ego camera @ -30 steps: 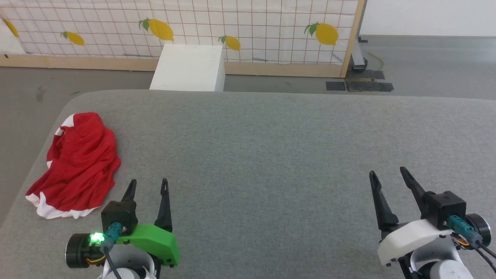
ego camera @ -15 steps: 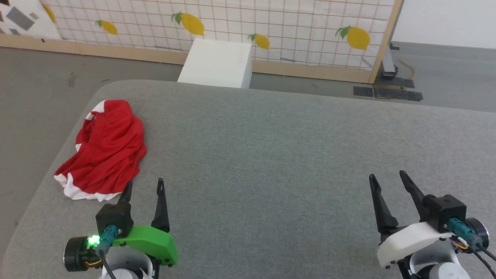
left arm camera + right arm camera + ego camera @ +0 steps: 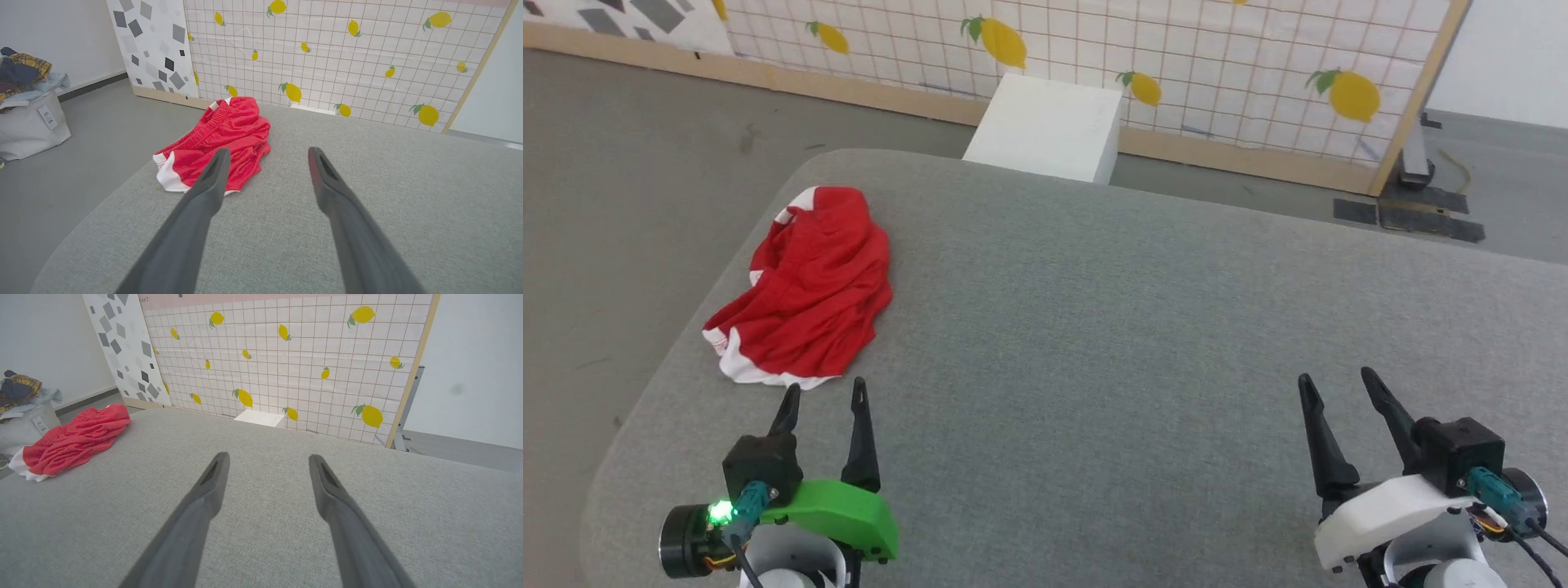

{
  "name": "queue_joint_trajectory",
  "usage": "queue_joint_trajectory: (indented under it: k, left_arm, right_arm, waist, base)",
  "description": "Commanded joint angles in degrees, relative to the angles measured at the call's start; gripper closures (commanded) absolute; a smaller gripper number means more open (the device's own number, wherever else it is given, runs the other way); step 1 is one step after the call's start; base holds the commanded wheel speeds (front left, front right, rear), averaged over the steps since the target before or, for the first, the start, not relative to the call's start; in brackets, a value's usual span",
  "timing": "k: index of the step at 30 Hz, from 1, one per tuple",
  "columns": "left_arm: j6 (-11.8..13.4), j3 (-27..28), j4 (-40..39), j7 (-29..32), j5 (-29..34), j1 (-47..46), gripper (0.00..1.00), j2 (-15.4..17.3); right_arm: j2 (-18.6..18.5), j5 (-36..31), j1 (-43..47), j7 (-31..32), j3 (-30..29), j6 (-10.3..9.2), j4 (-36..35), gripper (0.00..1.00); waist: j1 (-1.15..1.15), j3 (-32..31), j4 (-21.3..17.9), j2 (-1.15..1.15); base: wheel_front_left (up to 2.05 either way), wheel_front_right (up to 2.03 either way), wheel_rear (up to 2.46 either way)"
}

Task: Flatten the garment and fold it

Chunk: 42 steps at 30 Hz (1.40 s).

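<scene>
Grey bench [image 3: 1094,327] w/ the garment [image 3: 809,278], red shorts, crumpled near its far-left corner. My left pincer [image 3: 825,386] hovers just beside it, fingers apart, empty. My right pincer [image 3: 1335,376] is well away, likewise apart, empty.

Thin, faintly sheeny red cloth on the garment [image 3: 809,282], smooth white trim; coarse matt grey weave over the table [image 3: 1111,343]; matt dark plastic on the left gripper [image 3: 825,387], smooth green plastic shell [image 3: 841,514]; pale wood on the screen frame [image 3: 1415,106]
</scene>
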Motion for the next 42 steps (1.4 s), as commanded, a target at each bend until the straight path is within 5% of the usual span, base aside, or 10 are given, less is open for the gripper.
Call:
queue_joint_trajectory:
  k: [1,42]
  left_arm:
    - [0.39,-0.12,0.26,-0.51,-0.84,0.8,0.0,0.32]
    - [3.63,-2.94,3.58,-4.64,-5.4,1.15,0.0,1.79]
  right_arm:
    - [0.01,0.64,1.01,-0.48,-0.02,-0.04,0.32,0.0]
    - [0.02,3.35,2.9,-0.38,-0.96,-0.06,0.95,0.0]
  waist:
    - [0.0,0.15,0.91,0.0]
    - [0.0,-0.33,12.46,0.0]
  base:
    - [0.0,0.0,0.0]
    - [0.0,0.0,0.0]
